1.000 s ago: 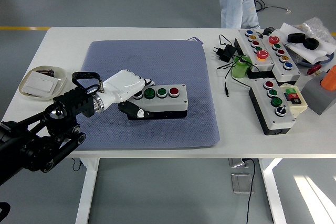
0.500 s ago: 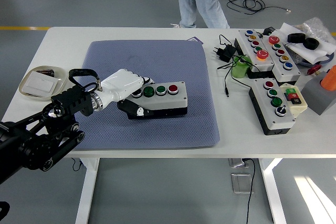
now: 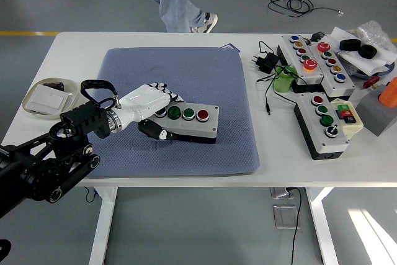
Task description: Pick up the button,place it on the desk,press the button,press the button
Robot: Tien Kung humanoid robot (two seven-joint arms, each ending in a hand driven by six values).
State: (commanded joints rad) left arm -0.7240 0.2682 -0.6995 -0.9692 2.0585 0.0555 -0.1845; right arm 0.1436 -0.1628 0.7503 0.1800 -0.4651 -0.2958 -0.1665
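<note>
From the head view, a white table carries a blue-grey mat over a grey floor. The left hand is open at the button box's left end, over the mat. No lettering is readable.

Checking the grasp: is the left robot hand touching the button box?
Touching. The head view shows the left robot hand open against the button box's left end, thumb underneath.
</note>
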